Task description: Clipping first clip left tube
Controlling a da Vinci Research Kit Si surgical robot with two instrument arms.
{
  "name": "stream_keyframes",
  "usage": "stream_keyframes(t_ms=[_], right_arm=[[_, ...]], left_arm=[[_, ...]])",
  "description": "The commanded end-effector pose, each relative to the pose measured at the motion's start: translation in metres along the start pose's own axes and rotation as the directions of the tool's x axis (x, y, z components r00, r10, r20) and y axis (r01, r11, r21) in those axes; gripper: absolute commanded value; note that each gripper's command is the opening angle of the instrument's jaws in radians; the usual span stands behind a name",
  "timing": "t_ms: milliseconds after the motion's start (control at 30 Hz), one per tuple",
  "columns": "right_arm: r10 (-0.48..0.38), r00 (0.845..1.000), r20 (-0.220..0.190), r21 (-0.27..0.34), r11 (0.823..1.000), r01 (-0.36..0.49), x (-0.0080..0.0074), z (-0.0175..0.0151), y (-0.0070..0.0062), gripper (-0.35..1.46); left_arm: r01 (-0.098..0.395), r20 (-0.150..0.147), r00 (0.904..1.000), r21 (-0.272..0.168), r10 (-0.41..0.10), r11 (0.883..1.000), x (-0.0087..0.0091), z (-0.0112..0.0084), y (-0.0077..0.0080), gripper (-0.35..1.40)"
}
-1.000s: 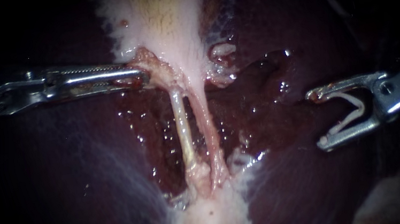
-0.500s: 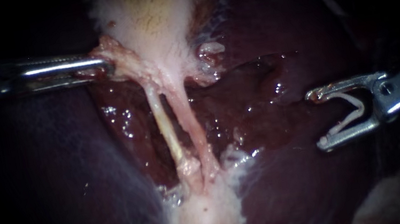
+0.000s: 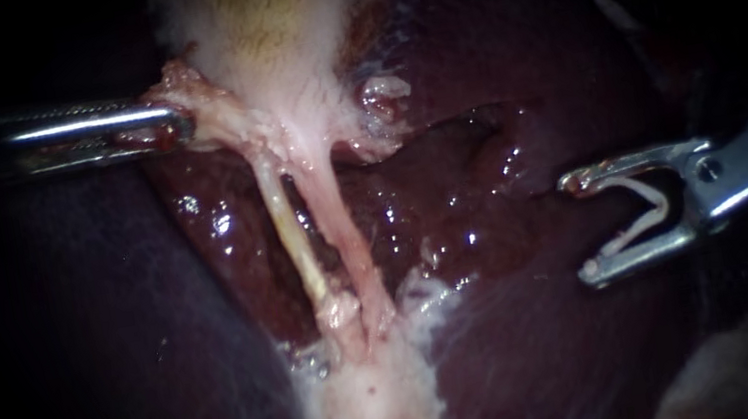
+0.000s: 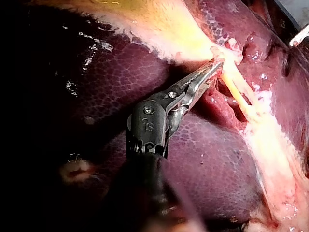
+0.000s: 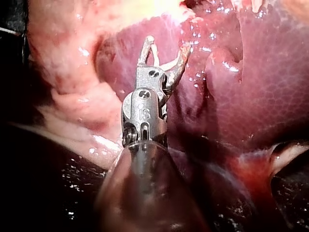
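Left tube (image 3: 292, 233): pale, taut, near-upright over the liver (image 3: 458, 226), just beside the right tube (image 3: 343, 235). My right instrument (image 3: 588, 226) sits well off to its right, jaws spread, cradling an unclosed clip (image 3: 644, 215), mouth facing the tube crosswise. My left instrument (image 3: 173, 127), jaws clenched, grips pale tissue (image 3: 212, 120) at the tube's top.

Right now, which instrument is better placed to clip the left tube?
Right. The right instrument carries a clip between its jaws and faces the left tube across bare liver. The left instrument is shut on tissue above that tube, holding it stretched, so it looks busy.
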Motion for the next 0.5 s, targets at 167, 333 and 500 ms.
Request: stream_keyframes(t_ms=[167,333,500], right_arm=[[0.053,0.998,-0.027,-0.02,0.998,-0.053,0.0019,0.0032,-0.0004,0.49],[0.116,0.991,-0.062,-0.016,0.993,-0.117,0.0041,0.0063,-0.0003,0.49],[0.121,0.989,-0.083,-0.009,0.992,-0.122,0.0056,0.0085,-0.0001,0.49]], left_arm=[[-0.003,0.0,1.0,0.002,0.003,1.0,-0.0004,0.0006,0.0001,-0.35],[-0.004,0.0,1.0,0.0,0.004,1.0,-0.0005,0.0009,0.0002,-0.35],[-0.004,0.0,1.0,0.001,0.004,1.0,-0.0005,0.0009,0.0002,-0.35]])
